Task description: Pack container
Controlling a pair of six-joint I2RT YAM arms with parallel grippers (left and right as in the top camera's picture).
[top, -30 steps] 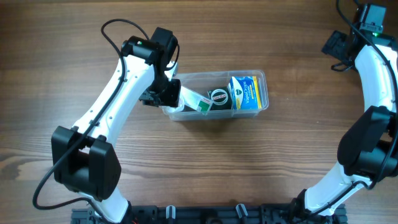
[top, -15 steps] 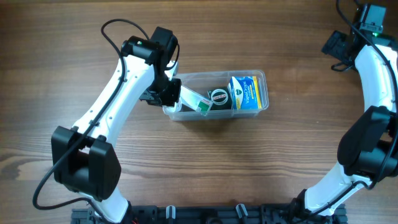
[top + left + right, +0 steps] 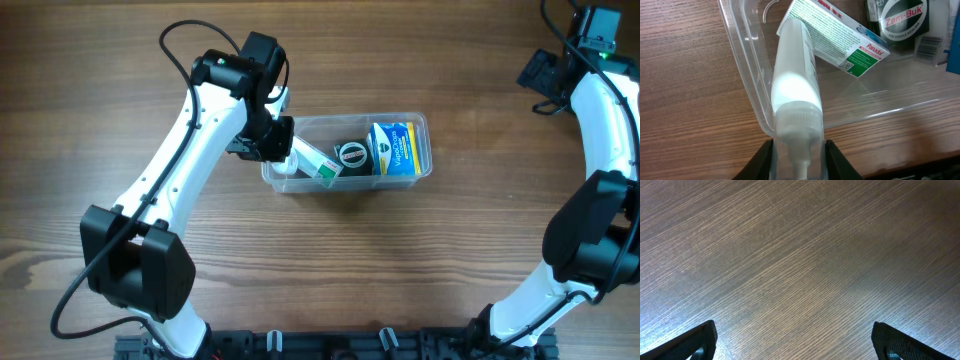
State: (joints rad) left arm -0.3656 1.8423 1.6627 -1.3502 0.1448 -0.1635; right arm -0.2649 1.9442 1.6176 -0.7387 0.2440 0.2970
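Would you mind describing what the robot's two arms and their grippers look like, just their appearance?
The left arm and right arm both have smooth white tubular links joined by bulky black joint housings. A thin black cable loops off the left arm's upper end, and a small green light shows near the right arm's wrist. The left gripper and right gripper have matte black fingers.
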